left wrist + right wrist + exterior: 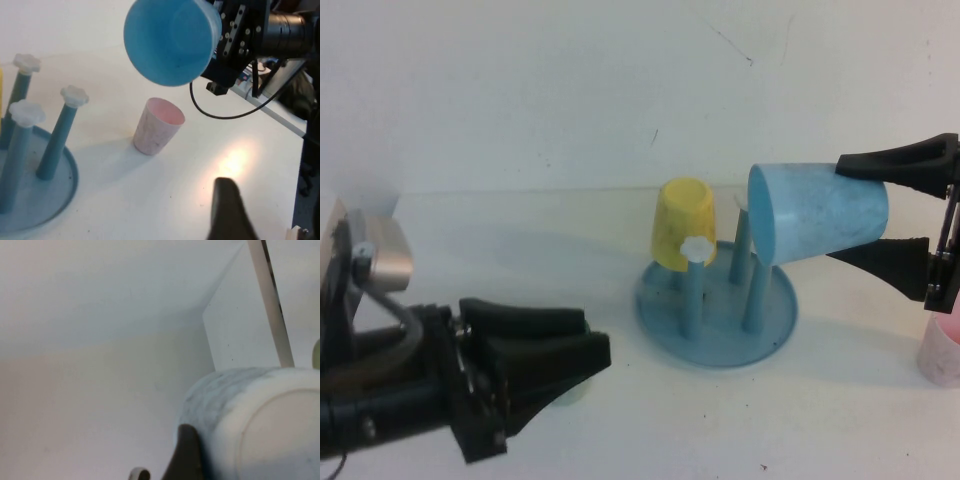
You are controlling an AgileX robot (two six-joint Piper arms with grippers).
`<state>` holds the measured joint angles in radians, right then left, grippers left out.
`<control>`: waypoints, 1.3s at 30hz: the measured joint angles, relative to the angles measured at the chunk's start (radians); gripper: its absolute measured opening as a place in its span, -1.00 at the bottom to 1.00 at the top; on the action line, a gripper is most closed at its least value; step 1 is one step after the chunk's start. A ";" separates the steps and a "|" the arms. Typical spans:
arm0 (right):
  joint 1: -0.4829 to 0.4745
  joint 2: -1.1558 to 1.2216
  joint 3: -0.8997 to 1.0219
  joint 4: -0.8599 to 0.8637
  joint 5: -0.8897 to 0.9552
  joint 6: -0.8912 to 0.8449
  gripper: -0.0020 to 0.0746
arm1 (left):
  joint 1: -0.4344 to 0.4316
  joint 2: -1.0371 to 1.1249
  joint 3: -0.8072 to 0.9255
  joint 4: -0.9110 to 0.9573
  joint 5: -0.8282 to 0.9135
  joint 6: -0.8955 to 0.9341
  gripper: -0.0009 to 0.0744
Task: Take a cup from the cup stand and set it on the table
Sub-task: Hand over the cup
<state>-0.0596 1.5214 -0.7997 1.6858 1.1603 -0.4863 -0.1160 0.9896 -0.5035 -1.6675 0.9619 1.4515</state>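
My right gripper [835, 210] is wide open around the light blue cup [820, 212] and holds it on its side in the air, just above and to the right of the cup stand [665, 312]. The cup's mouth faces left, near a peg [757, 290]. The cup also shows in the left wrist view [170, 40] and in the right wrist view [260, 430], beside one finger [187, 455]. My left gripper [595, 345] is half open and empty, low at the front left, apart from the stand. The white table [520, 240] lies below.
A yellow cup [683, 225] hangs upside down on a left peg of the stand. A pink cup [945, 350] stands on the table at the right edge, below my right gripper. A pale cup [572, 392] shows partly under my left gripper.
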 joint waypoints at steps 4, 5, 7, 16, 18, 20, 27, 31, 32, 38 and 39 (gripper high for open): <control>0.000 0.000 0.000 0.000 0.000 -0.012 0.55 | 0.000 0.173 -0.137 -0.002 0.094 0.017 0.21; 0.000 0.000 0.000 0.000 0.000 -0.014 0.55 | 0.000 0.217 -0.172 -0.004 0.117 0.019 0.26; 0.000 0.000 0.000 0.000 0.000 -0.019 0.55 | -0.011 0.294 -0.230 -0.004 0.143 0.019 0.30; 0.000 0.000 0.000 0.000 0.000 -0.019 0.55 | -0.222 0.508 -0.451 -0.006 0.091 0.064 0.27; 0.000 0.000 0.000 0.000 0.000 -0.019 0.55 | -0.258 0.539 -0.495 -0.006 0.061 0.069 0.26; 0.000 0.000 0.000 0.000 0.000 -0.019 0.55 | -0.284 0.568 -0.537 -0.006 0.040 0.069 0.26; 0.000 0.000 0.000 0.000 0.000 -0.019 0.55 | -0.322 0.662 -0.648 -0.006 -0.007 0.067 0.25; 0.000 0.000 0.000 0.000 0.000 -0.044 0.55 | -0.354 0.709 -0.706 -0.008 -0.043 0.065 0.25; 0.000 0.000 0.000 0.000 0.000 -0.059 0.55 | -0.367 0.721 -0.721 -0.008 -0.057 0.063 0.24; -0.002 0.002 0.000 0.004 -0.026 -0.235 0.55 | -0.436 0.781 -0.787 -0.010 -0.155 0.024 -0.19; -0.005 0.002 0.000 0.013 -0.032 -0.258 0.55 | -0.441 0.791 -0.797 -0.016 -0.153 0.012 -0.34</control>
<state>-0.0643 1.5231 -0.7997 1.6992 1.1283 -0.7438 -0.5569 1.7802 -1.3002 -1.6833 0.8092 1.4631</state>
